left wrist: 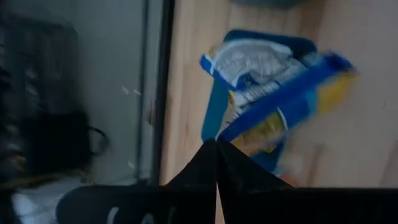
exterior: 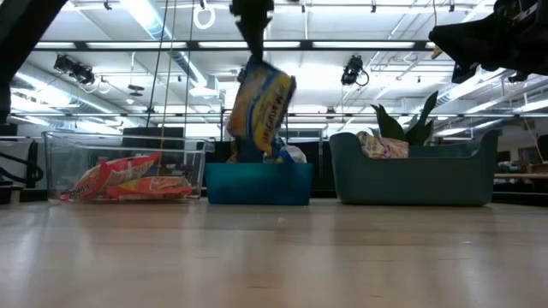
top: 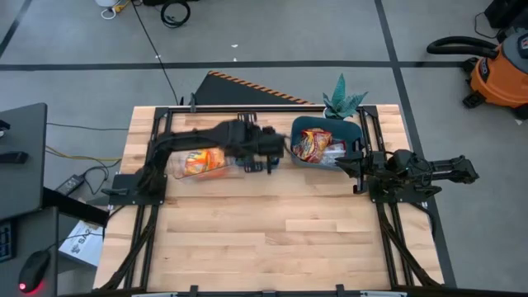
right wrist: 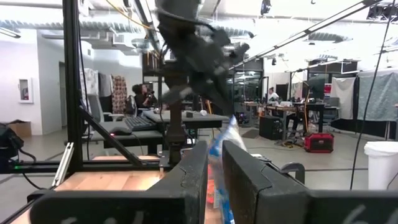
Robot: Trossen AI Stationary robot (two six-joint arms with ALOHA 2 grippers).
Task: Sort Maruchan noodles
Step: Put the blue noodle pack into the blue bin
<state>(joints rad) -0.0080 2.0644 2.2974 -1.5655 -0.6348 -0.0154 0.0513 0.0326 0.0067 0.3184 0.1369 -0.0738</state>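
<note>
My left gripper (top: 285, 150) is shut on a blue-and-yellow noodle packet (exterior: 261, 103) high above a small blue bin (exterior: 257, 184), which holds a blue-white packet (left wrist: 249, 62). The left arm hides this bin in the high view. A clear bin (exterior: 86, 145) at the left holds orange-red packets (top: 205, 161). A grey-teal bin (exterior: 411, 180) at the right holds more packets (top: 313, 144). My right gripper (top: 341, 162) waits by the grey-teal bin's near right corner, raised, empty, with a narrow gap between its fingers (right wrist: 249, 180). My left gripper pinches the blue-and-yellow packet by its upper edge (exterior: 257, 62) between its two fingers, coming from above and pointing down. The packet hangs below the fingers, tilted, clear of the blue bin; it also shows in the left wrist view (left wrist: 286, 102).
A green plant (top: 342, 101) stands behind the grey-teal bin at the table's far edge. Black frame rails run along the table's left, right and far sides. The bare wooden top (top: 272, 239) spreads across the near half.
</note>
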